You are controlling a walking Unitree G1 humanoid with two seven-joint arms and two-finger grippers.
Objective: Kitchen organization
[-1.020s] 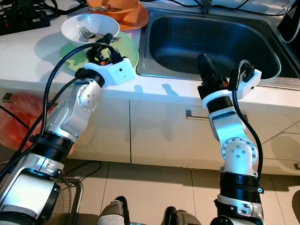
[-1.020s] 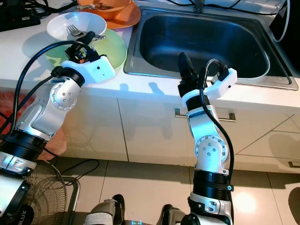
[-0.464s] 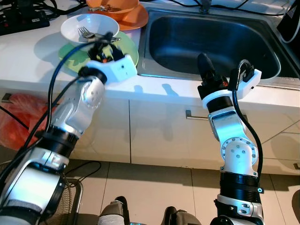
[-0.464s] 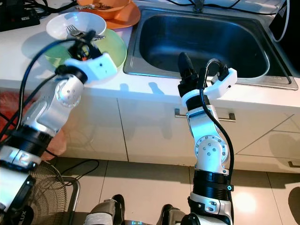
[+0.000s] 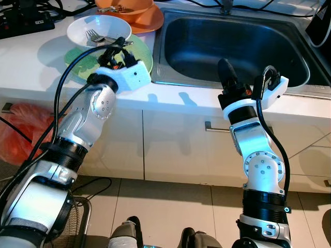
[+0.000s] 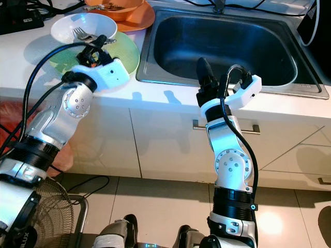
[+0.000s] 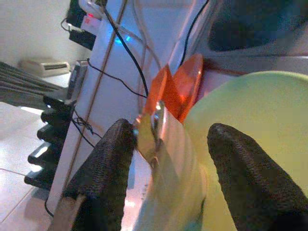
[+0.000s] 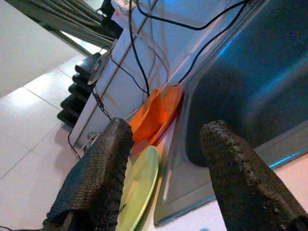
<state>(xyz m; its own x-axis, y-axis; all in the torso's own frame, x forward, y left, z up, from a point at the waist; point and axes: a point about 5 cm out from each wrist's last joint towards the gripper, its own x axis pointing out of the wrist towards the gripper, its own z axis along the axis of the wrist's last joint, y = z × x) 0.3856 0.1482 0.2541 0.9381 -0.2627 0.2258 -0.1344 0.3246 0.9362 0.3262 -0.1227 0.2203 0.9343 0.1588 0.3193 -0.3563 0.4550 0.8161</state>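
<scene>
My left gripper (image 7: 166, 159) hovered over the round pale green plate (image 5: 139, 54) on the white countertop (image 5: 31, 62), its two black fingers (image 7: 103, 166) spread apart on either side of the white bowl (image 5: 98, 28), gripping nothing. That bowl sat on the far edge of the green plate and held a silver fork (image 5: 93, 36). Behind it stood an orange bowl (image 5: 124, 6) on an orange plate (image 5: 150, 21), just beside the stainless steel sink (image 5: 232, 46). My right gripper (image 8: 166, 159) was raised at the sink's front rim, its fingers (image 8: 96, 178) also apart and empty.
</scene>
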